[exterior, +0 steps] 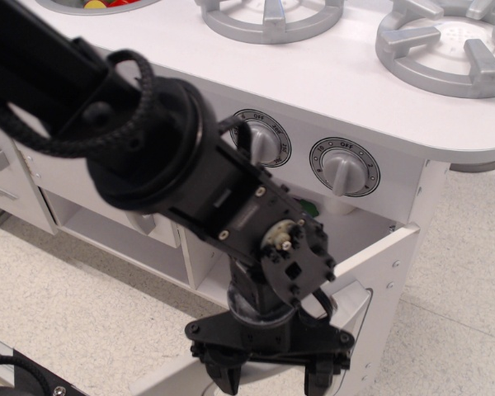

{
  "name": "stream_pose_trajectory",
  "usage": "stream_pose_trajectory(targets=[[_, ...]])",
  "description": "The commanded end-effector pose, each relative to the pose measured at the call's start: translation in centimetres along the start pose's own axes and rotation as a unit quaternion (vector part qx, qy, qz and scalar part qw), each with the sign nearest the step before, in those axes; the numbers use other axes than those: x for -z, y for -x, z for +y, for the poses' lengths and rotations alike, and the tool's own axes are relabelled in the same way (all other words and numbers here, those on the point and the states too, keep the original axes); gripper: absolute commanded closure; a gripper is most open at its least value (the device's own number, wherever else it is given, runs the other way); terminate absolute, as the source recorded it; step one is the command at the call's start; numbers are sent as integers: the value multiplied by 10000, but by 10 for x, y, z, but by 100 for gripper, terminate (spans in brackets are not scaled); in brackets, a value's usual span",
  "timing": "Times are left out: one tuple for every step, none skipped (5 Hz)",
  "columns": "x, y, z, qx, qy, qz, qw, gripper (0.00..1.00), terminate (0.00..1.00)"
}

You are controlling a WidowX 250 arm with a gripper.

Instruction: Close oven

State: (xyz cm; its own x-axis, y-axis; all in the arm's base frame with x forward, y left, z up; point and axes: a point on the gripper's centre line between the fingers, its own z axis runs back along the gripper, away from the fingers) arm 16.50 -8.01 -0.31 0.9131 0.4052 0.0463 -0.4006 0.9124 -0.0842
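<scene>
The white oven door [380, 262] hangs open, tilted outward from the oven front. Its upper right corner and a strip of the rounded window [356, 304] show to the right of my arm. The grey bar handle is partly hidden behind my wrist. My gripper [272, 381] is low at the bottom edge of the view, in front of the door's outer face. Its black fingers [228, 378] are spread wide with nothing seen between them, and their tips are cut off by the frame edge. The oven's inside is mostly hidden by the arm.
Two grey knobs [262, 142] [344, 167] sit on the panel above the oven. Grey burner rings [450, 41] lie on the white countertop. An open lower shelf compartment [91, 227] is at the left. A small green object [307, 207] peeks out inside the oven. Speckled floor [58, 305] lies below.
</scene>
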Motion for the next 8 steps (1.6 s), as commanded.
stream_pose_trajectory(targets=[[-11, -30, 2, -236, 104, -445, 9987, 0, 0], [-33, -54, 5, -346, 243, -702, 9966, 0, 0], [-56, -73, 11, -337, 324, -906, 9948, 0, 0], [-68, -78, 15, -273, 267, -957, 9947, 0, 0], [-66, -68, 17, -28, 237, -742, 9970, 0, 0], [-50, -52, 20, 286, 16, -361, 9989, 0, 0], [-24, -46, 29, 463, -236, -317, 9981, 0, 0], [2, -50, 37, 462, -291, -262, 9982, 0, 0]])
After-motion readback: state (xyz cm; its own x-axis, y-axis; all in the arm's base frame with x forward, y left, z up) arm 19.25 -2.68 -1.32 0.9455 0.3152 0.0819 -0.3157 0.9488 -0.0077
